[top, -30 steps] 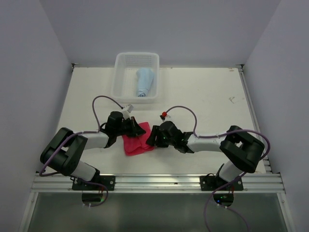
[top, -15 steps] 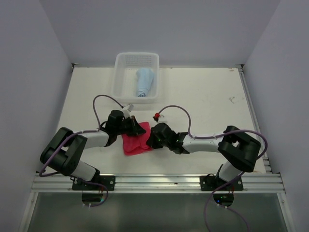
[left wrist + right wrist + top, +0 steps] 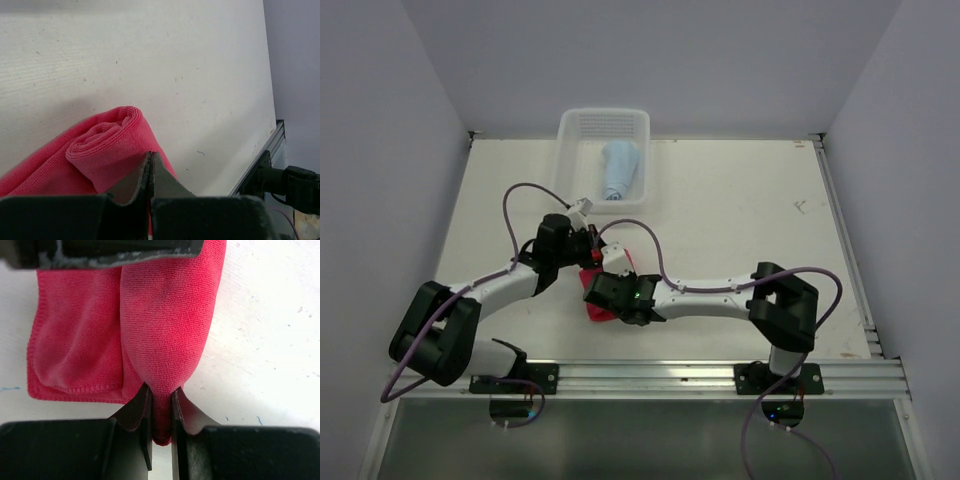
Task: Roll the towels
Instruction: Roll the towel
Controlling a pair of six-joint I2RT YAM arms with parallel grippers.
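The pink-red towel [image 3: 601, 313] lies at the near middle of the table, mostly hidden under both wrists in the top view. In the left wrist view it shows as a partly wound roll [image 3: 102, 145]. My left gripper [image 3: 150, 156] is shut, its tips above the towel, with no cloth visible between them. My right gripper [image 3: 161, 390] is shut on a bunched fold of the pink-red towel [image 3: 165, 315], whose flat layer spreads out to the left. From above, the left gripper [image 3: 586, 256] and right gripper [image 3: 599, 286] sit close together. The light blue towel [image 3: 618, 170] lies rolled in the basket.
The white mesh basket [image 3: 605, 122] stands at the back edge of the table, left of centre. A metal rail [image 3: 640, 372] runs along the near edge. Grey walls close in both sides. Cables loop over both forearms.
My right arm has swung left over the pink-red towel and its jaws have closed on a fold of it. The left gripper has shifted slightly back and stayed shut.
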